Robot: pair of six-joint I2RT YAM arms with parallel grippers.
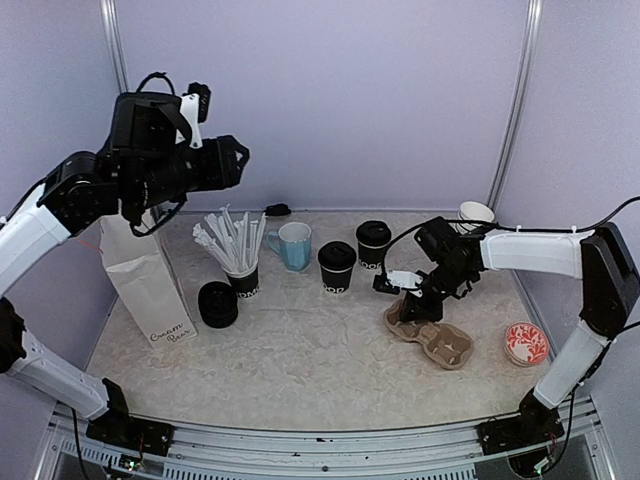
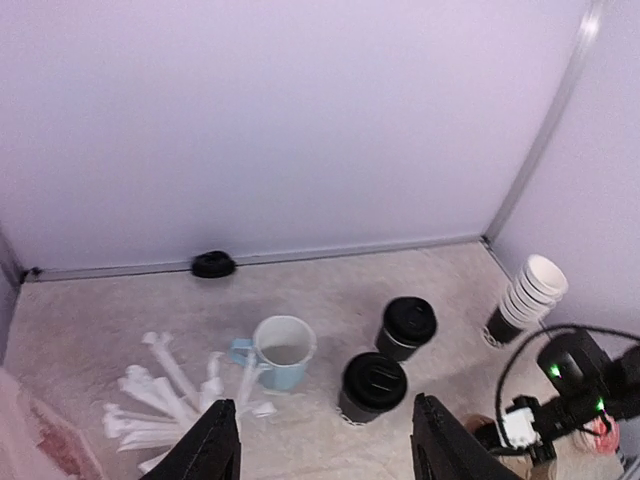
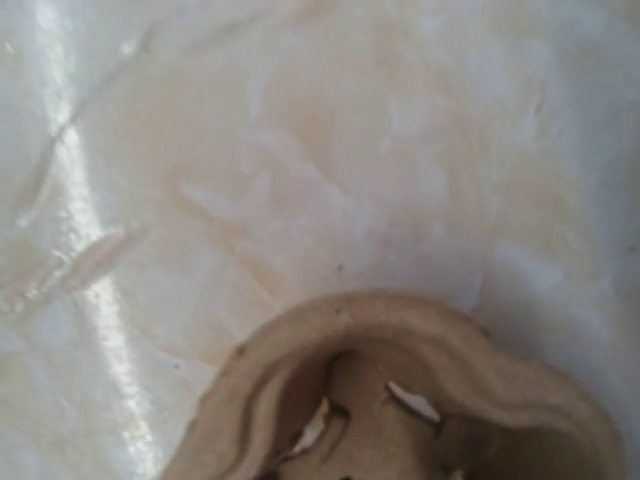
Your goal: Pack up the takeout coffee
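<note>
Our left arm (image 1: 40, 225) is raised high on the left. The left gripper (image 1: 240, 163) points toward the far right, its fingers (image 2: 215, 450) spread wide with nothing between them. Our right arm (image 1: 540, 250) reaches leftward, wrist bent down. The right gripper (image 1: 413, 306) sits low, and we cannot tell how its jaws stand.

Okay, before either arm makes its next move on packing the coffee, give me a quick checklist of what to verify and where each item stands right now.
1. Near coffee cup and far coffee cup upright with lids on: ok.
2. Cardboard carrier lying flat, the wells that show are empty: ok.
3. Right gripper at the carrier's left end; whether it grips the carrier: cannot tell.
4. Left gripper open and empty, high above the table: ok.
5. Paper bag standing upright: ok. Whether its mouth is open: cannot tell, because the left arm hides it.
</note>
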